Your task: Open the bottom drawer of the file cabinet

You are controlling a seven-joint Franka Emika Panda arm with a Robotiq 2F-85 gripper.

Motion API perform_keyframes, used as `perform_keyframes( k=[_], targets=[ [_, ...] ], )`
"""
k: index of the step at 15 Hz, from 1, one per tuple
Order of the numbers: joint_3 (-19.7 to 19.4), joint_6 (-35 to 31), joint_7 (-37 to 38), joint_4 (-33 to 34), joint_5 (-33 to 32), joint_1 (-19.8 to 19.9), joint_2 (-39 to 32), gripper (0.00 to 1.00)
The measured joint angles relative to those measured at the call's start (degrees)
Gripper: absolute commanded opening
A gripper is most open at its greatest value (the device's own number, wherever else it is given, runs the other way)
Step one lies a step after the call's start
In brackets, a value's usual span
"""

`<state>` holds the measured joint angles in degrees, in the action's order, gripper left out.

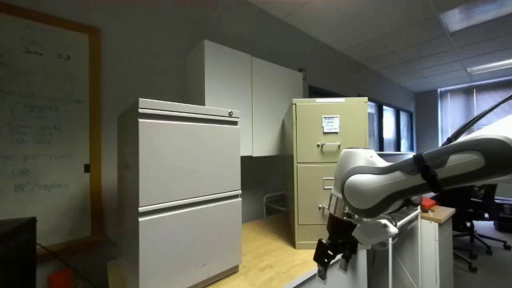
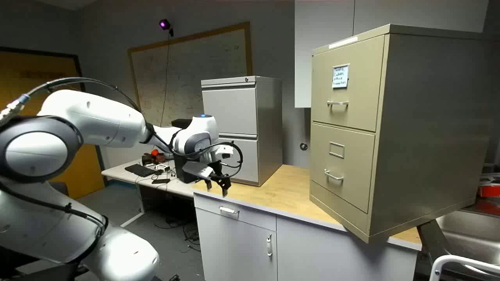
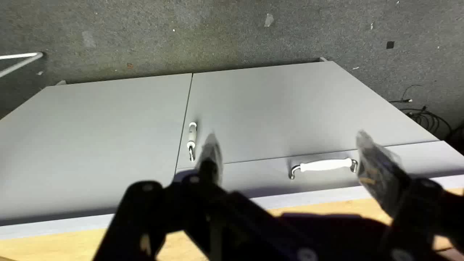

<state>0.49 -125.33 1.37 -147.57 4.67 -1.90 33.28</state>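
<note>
Two file cabinets stand on the counter, all drawers shut. The beige cabinet (image 2: 429, 117) has a bottom drawer (image 2: 353, 168) with a metal bar handle (image 2: 334, 175); in an exterior view this drawer (image 1: 310, 192) is partly hidden by the arm. The light grey cabinet (image 1: 188, 160) has a bottom drawer (image 1: 188, 244) with a recessed lip along its top and no bar handle. My gripper (image 1: 333, 269) points down, open and empty, near the counter's front edge, apart from both cabinets. In the wrist view its fingers (image 3: 286, 156) are wide apart; neither file cabinet's drawer fronts show there.
The wooden counter top (image 2: 289, 187) sits on a grey base cabinet. Its front has a white drawer handle (image 3: 326, 165) and a white door handle (image 3: 192, 136). A desk (image 2: 172, 187) with cables stands beside it. A white metal rail (image 2: 465, 263) is near the sink.
</note>
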Motion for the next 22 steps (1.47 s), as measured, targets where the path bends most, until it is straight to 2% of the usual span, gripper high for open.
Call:
perform_keyframes(
  k=[18, 22],
  targets=[
    [0.0, -0.1, 0.0, 0.0, 0.0, 0.0, 0.0, 1.00],
    [0.5, -0.6, 0.0, 0.1, -2.2, 0.2, -0.3, 1.00]
  ],
)
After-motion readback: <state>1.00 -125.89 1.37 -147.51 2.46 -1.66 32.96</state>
